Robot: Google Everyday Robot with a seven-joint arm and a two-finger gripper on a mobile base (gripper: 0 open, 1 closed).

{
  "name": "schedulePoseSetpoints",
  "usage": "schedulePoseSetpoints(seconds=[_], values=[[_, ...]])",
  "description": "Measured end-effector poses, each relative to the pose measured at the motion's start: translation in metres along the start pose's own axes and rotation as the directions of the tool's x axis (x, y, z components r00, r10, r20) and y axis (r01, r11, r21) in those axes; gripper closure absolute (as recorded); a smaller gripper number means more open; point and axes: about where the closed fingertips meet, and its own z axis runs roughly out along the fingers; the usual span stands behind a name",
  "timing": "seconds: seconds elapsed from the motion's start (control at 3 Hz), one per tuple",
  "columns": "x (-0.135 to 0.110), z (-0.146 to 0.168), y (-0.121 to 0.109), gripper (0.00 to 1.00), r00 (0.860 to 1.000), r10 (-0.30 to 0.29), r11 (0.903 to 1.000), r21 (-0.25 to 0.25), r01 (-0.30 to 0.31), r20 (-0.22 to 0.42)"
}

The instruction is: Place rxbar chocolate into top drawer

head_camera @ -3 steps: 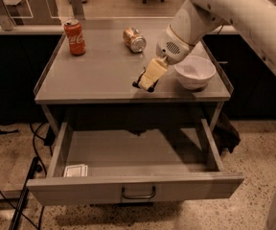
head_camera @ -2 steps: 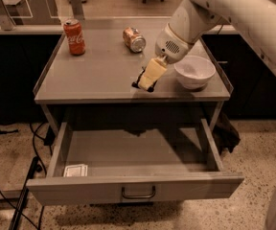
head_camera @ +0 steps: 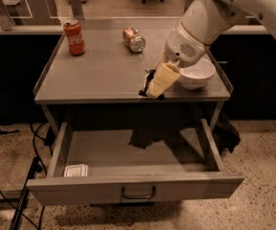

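My gripper (head_camera: 153, 91) is low over the front edge of the grey table top, right of the middle, with its cream fingers (head_camera: 162, 79) pointing down and to the left. It is shut on the rxbar chocolate (head_camera: 148, 77), a dark bar that shows only as dark edges beside and below the fingers. The top drawer (head_camera: 71, 143) is pulled open below the table, directly under the gripper. Its flat front panel carries a small bar handle (head_camera: 138, 193).
A small white square packet (head_camera: 75, 170) lies in the drawer's front left corner. On the table top stand a red cola can (head_camera: 74, 37) at the back left, a tipped can (head_camera: 134, 40) at the back middle, and a white bowl (head_camera: 198, 73) right beside the gripper.
My gripper has shifted slightly right and toward the table's front edge with the bar in it. Nothing else has moved.
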Motion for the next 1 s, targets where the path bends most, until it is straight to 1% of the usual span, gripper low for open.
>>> schedulePoseSetpoints(seconds=[0.33,0.67,1.0], values=[[0.021,0.015,0.013,1.0,0.998,-0.058,0.9983,-0.005,0.058,0.04],[0.048,0.04,0.013,1.0,0.99,-0.121,0.9927,0.013,0.12,0.079],[0.048,0.04,0.013,1.0,0.99,-0.121,0.9927,0.013,0.12,0.079]])
